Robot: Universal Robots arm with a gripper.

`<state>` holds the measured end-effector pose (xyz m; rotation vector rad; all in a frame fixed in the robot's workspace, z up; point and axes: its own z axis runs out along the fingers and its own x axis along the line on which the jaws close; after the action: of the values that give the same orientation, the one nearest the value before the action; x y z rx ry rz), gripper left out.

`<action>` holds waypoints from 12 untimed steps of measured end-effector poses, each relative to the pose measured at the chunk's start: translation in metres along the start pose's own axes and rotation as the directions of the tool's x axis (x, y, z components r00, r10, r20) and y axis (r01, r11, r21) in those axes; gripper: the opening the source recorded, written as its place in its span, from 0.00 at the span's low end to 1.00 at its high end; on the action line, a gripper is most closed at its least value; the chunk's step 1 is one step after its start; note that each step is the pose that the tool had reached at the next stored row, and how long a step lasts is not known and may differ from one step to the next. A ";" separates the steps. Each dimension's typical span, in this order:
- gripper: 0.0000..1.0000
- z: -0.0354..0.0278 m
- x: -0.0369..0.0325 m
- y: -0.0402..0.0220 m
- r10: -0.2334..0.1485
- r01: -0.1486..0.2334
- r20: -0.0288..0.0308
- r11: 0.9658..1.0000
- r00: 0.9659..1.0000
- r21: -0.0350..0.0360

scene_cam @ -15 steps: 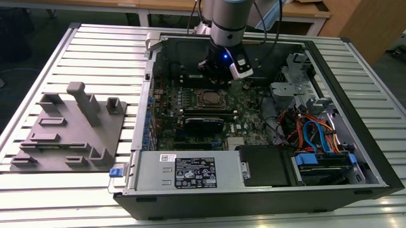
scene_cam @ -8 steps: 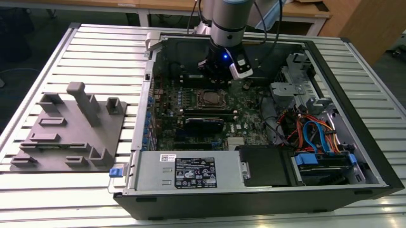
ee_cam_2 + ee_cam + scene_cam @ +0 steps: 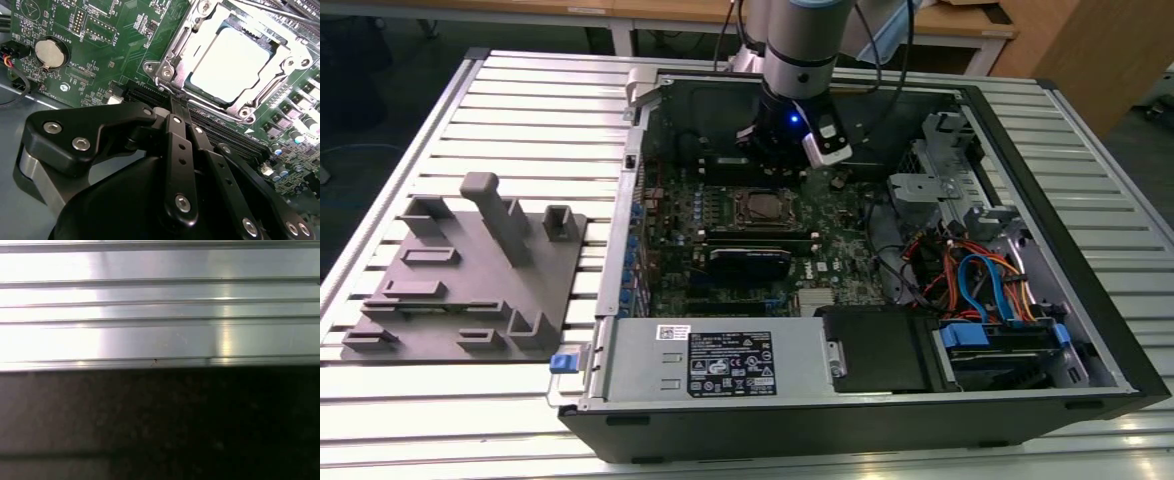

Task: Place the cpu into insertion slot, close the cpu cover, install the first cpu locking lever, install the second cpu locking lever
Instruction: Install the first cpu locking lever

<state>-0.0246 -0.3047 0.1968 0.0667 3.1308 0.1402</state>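
The silver-topped cpu (image 3: 232,60) lies in the insertion slot (image 3: 754,206) on the green board. The silver cpu cover (image 3: 176,50) lies flat around it, framing the chip. A thin metal lever rod (image 3: 270,11) runs along the far side of the socket. My gripper (image 3: 172,107) hangs just off the socket's near corner, its black fingers (image 3: 179,150) pressed together with nothing between them. In the exterior view the gripper (image 3: 781,160) stands inside the open computer case, just behind the socket.
Long black memory slots (image 3: 225,135) run between gripper and socket. A coin battery (image 3: 50,52) sits on the board. A grey fixture plate (image 3: 460,275) lies at the exterior view's left. The power supply (image 3: 720,365) and coloured cables (image 3: 974,280) crowd the case front.
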 end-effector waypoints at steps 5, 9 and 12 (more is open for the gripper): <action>0.11 0.0000 0.0000 -0.0008 0.000 0.000 0.000 1.000 1.000 0.008; 0.11 0.0004 -0.0001 -0.0014 0.000 0.000 0.000 1.000 1.000 0.008; 0.11 0.0010 -0.0001 -0.0020 0.000 0.000 0.000 1.000 1.000 0.008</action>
<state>-0.0246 -0.3066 0.1957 0.0669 3.1312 0.1281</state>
